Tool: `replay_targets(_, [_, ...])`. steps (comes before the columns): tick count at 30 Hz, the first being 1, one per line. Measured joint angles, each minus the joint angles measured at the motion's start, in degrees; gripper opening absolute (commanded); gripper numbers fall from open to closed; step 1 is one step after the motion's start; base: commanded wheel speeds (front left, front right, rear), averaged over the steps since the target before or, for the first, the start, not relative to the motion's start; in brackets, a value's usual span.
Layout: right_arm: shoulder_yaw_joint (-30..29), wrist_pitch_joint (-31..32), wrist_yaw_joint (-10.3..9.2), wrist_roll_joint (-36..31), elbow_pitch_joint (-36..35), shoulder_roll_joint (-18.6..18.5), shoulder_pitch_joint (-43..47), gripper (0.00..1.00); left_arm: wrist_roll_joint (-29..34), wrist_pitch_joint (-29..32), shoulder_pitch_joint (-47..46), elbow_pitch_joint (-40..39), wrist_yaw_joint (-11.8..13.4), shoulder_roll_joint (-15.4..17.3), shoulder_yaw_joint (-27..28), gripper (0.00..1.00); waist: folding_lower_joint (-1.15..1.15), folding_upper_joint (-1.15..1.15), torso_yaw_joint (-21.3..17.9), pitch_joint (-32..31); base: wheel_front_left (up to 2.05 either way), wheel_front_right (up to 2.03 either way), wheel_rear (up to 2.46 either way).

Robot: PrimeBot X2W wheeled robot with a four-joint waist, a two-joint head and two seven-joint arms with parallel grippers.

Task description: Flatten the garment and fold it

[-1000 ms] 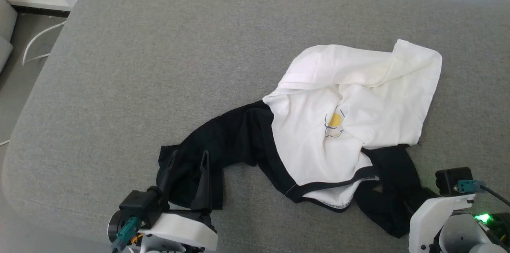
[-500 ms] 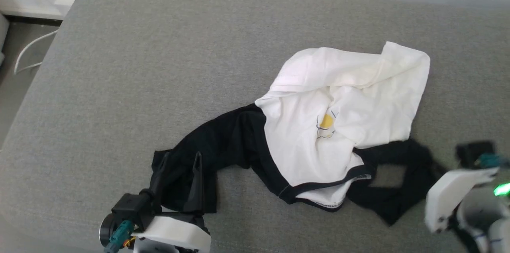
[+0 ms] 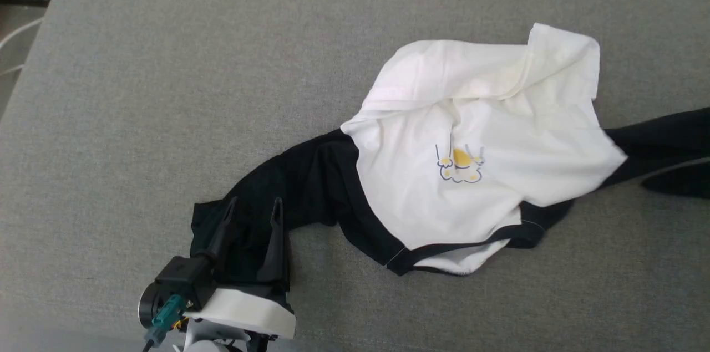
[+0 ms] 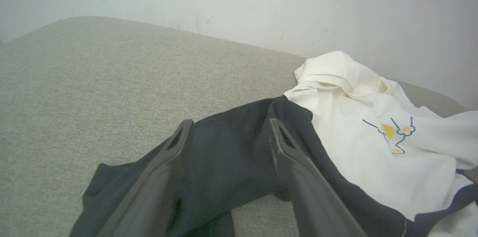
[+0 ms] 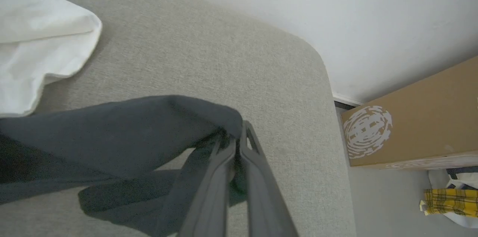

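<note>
Newly tugged rightward, the garment (image 3: 471,136) has one sleeve (image 5: 112,125) pinched by the right tool (image 5: 236,142); left tool (image 3: 254,200) spread.

The garment (image 3: 477,174) lies on the cushion (image 3: 166,91), more to the right than the left; one sleeve (image 3: 299,185) runs to the near left, and the left gripper (image 3: 253,203) sits over its end, its two fingers set apart. The other sleeve (image 3: 660,141) runs out to the right, up off the cushion, its end pinched between the fingers of the right gripper (image 5: 239,132); a wall (image 5: 336,13) stands behind the cushion, and a box (image 5: 418,117) sits on the floor (image 5: 381,199) just past the cushion's edge.
</note>
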Motion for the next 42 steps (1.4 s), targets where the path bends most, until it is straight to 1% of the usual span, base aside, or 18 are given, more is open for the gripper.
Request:
replay_targets(4, [-4.66, -0.67, 0.00, -3.56, 5.26, -2.34, -0.55, 0.00, -0.01, -0.01, -1.18, 0.01, -0.08, 0.13, -0.24, 1.00, 0.00, 0.00, 0.42, 2.27, 0.00, 0.00, 0.00])
replay_targets(8, [-8.04, -1.76, 0.00, -7.72, 8.84, -3.46, -0.25, 0.00, -0.01, -0.01, -2.32, 0.08, -0.47, 0.34, -0.47, 1.00, 0.00, 0.00, 1.08, 4.35, 0.00, 0.00, 0.00])
replay_targets(11, [-9.29, -3.01, 0.00, -9.17, 11.45, -3.11, -0.04, 0.00, -0.01, -0.01, -2.83, 0.18, -0.49, 0.54, -0.51, 1.00, 0.00, 0.00, 1.64, 5.65, 0.00, 0.00, 0.00])
replay_targets(15, [-10.26, -5.80, 0.00, -10.99, 14.57, -1.47, -0.10, 0.00, 0.01, -0.01, -3.35, 0.25, -0.49, 0.65, -0.67, 1.00, 0.00, 0.00, 2.18, 6.87, 0.00, 0.00, 0.00])
replay_targets(16, [-10.53, -6.64, 0.00, -11.37, 15.35, -0.80, -0.24, 0.04, 0.02, -0.01, -3.41, 0.31, -0.49, 0.69, -0.71, 1.00, 0.01, 0.00, 2.23, 6.94, 0.00, 0.00, 0.00])
replay_targets(17, [-10.68, -7.35, 0.00, -11.71, 16.03, -0.14, -0.41, 0.30, 0.02, -0.01, -3.46, 0.35, -0.49, 0.74, -0.76, 1.00, 0.00, 0.00, 2.22, 6.88, 0.00, 0.00, 0.00])
replay_targets(18, [-10.68, -8.13, 0.00, -11.89, 16.63, 0.45, -0.62, 0.48, 0.02, -0.02, -3.48, 0.42, -0.49, 0.79, -0.76, 1.00, 0.00, 0.00, 2.20, 6.72, 0.00, 0.00, 0.00])
replay_targets(19, [-10.66, -8.76, 0.00, -11.88, 16.97, 0.98, -0.92, 0.92, 0.02, -0.01, -3.48, 0.51, -0.49, 0.86, -0.80, 1.00, -0.01, 0.00, 2.16, 6.48, 0.00, 0.00, 0.00])
replay_targets(20, [-10.63, -9.23, 0.00, -11.83, 17.18, 1.48, -1.29, 1.00, 0.02, -0.01, -3.47, 0.59, -0.49, 0.92, -0.80, 1.00, -0.01, 0.00, 2.08, 6.17, 0.00, 0.00, 0.00])
replay_targets(25, [-10.45, -10.70, 0.00, -9.71, 15.40, 3.52, -1.98, 1.00, 0.01, 0.09, -3.13, 0.90, -0.42, 1.19, -0.83, 1.00, -0.02, 0.00, 1.37, 3.57, 0.00, 0.00, 0.00])
replay_targets(27, [-10.54, -11.29, 0.00, -8.53, 12.81, 4.22, -1.98, 1.00, -0.03, 0.16, -2.57, 0.96, -0.40, 1.33, -0.83, 1.00, -0.01, 0.00, 1.02, 2.25, 0.00, 0.00, 0.00])
replay_targets(31, [-10.49, -13.45, 0.00, -6.03, 5.46, 7.25, -0.80, 1.00, -0.35, 0.22, -1.17, 0.68, 0.14, 1.69, -0.65, 1.00, -0.02, 0.00, 0.37, -0.48, 0.00, 0.00, 0.00])
replay_targets(33, [-10.09, -15.33, -0.01, -5.59, 1.15, 9.51, 0.94, 1.00, -0.41, 0.23, -0.27, 0.26, 0.57, 1.99, -0.41, 1.00, -0.02, 0.00, 0.04, -1.85, 0.00, 0.00, 0.00])
replay_targets(36, [-9.02, -18.58, -0.01, -4.56, -4.49, 15.00, 4.58, 1.00, -0.52, 0.21, 1.09, -0.74, 1.11, 2.37, 0.16, 1.00, -0.02, 0.00, -0.51, -3.74, 0.00, 0.00, 0.00])
replay_targets(38, [-8.08, -21.80, -0.01, -4.61, -7.47, 19.17, 7.36, 1.00, -0.59, 0.15, 1.91, -1.38, 1.20, 2.55, 0.51, 1.00, -0.02, 0.00, -0.95, -4.83, 0.00, 0.00, 0.00])
replay_targets(39, [-7.10, -23.39, -0.02, -4.75, -8.44, 20.68, 8.86, 1.00, -0.65, 0.15, 2.14, -1.67, 1.33, 2.56, 0.69, 1.00, -0.03, 0.00, -1.18, -5.31, 0.00, 0.00, 0.00])
replay_targets(41, [-5.32, -27.03, -0.01, -4.80, -9.48, 22.80, 11.77, 1.00, -1.02, 0.07, 2.74, -2.60, 1.62, 2.49, 1.20, 1.00, -0.02, 0.00, -1.70, -6.14, 0.00, 0.00, 0.00])
replay_targets(42, [-4.34, -28.76, -0.01, -4.93, -9.49, 23.18, 13.19, 1.00, -1.15, 0.05, 3.04, -3.00, 1.62, 2.46, 1.42, 1.00, -0.03, 0.00, -1.96, -6.48, 0.00, 0.00, 0.00])
